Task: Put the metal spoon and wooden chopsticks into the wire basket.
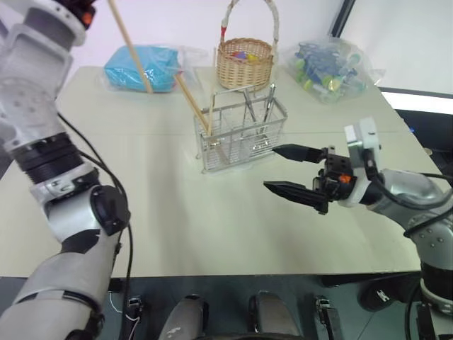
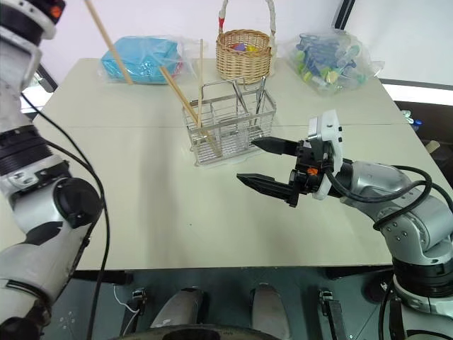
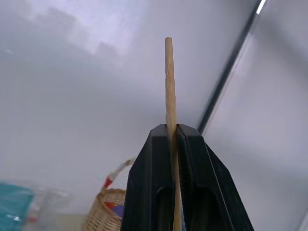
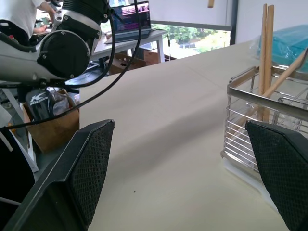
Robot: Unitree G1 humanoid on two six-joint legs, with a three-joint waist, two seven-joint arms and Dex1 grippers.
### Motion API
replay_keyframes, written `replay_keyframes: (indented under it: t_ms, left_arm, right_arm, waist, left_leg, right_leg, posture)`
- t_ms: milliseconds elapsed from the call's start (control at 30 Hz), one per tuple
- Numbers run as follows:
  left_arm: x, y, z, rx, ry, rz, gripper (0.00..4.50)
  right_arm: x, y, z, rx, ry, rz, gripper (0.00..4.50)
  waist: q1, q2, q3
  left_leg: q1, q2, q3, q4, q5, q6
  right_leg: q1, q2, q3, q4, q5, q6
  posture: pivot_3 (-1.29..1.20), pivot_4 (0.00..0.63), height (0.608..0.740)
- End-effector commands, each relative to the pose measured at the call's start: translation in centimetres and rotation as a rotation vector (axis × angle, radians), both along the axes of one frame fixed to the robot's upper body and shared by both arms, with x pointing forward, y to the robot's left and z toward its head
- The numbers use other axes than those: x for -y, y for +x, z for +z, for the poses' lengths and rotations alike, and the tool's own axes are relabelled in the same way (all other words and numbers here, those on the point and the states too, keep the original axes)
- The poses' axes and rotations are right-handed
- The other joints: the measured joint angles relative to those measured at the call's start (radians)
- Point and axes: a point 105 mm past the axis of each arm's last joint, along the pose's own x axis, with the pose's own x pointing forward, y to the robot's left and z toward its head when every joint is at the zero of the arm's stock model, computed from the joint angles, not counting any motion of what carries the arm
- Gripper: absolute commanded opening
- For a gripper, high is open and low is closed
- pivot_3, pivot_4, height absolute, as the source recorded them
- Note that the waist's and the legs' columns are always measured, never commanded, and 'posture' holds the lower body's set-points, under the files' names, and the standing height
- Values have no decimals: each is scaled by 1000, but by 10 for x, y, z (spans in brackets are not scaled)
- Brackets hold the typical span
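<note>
- Head views: the silver wire-grid basket [image 1: 243, 134] stood mid-counter [image 1: 212, 227], with light tan wooden chopsticks [image 1: 192, 105] leaning in its left compartment and a slim metal spoon [image 1: 270, 105] upright at its right. The right tool [image 1: 289, 171] hovered beside it, fingers apart.
- Left wrist view: the left tool [image 3: 174, 144] was clamped on one tan wooden stick [image 3: 170, 86], raised high.
- Right wrist view: the black padded fingers [image 4: 89, 168] stood wide, holding nothing, near the basket.
</note>
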Motion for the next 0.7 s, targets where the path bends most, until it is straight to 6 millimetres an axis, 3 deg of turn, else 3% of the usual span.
replay_keyframes:
  t_ms: [33, 133, 300, 467, 600, 700]
  left_arm:
    - [31, 0, 1, 59, 75, -37, 29]
    - [54, 8, -14, 73, 153, -32, 29]
    - [72, 21, -30, 89, 183, -19, 29]
    - [95, 34, -62, 63, 216, -10, 29]
    - [102, 34, -69, 47, 173, -43, 1591]
    - [101, 33, -69, 37, 148, -48, 3256]
  right_arm:
    - [-1, -7, 12, 55, 25, -6, 4500]
    - [0, -8, 11, 57, 27, -26, 4500]
    - [1, -9, 12, 61, 35, -50, 4500]
    - [3, -6, 14, 63, 46, -80, 4500]
    - [3, -6, 15, 63, 46, -87, 4500]
    - [4, -5, 16, 63, 46, -90, 4500]
  waist:
    - [0, 0, 0]
    - [0, 0, 0]
    - [-2, 0, 0]
    - [3, 0, 0]
    - [2, -1, 1]
    - [0, -1, 1]
  left_leg:
    - [0, 0, 0, 0, 0, 0]
    - [0, 0, 0, 0, 0, 0]
    - [0, 0, 1, 0, 0, 0]
    - [0, 0, 1, 0, 0, 0]
    - [-1, 0, 1, 0, 0, 0]
    - [0, 0, 1, 0, 0, 0]
  right_leg:
    - [0, 0, 0, 0, 0, 0]
    - [0, 0, 0, 0, 0, 0]
    - [-1, 0, 0, -1, 0, 0]
    - [0, 0, 0, -1, 0, 0]
    - [0, 0, 0, -1, 0, 0]
    - [0, 0, 0, -1, 0, 0]
  posture:
    - [0, 150, 740]
    - [0, 150, 740]
    - [0, 150, 740]
    - [0, 150, 740]
    - [0, 150, 740]
    - [0, 150, 740]
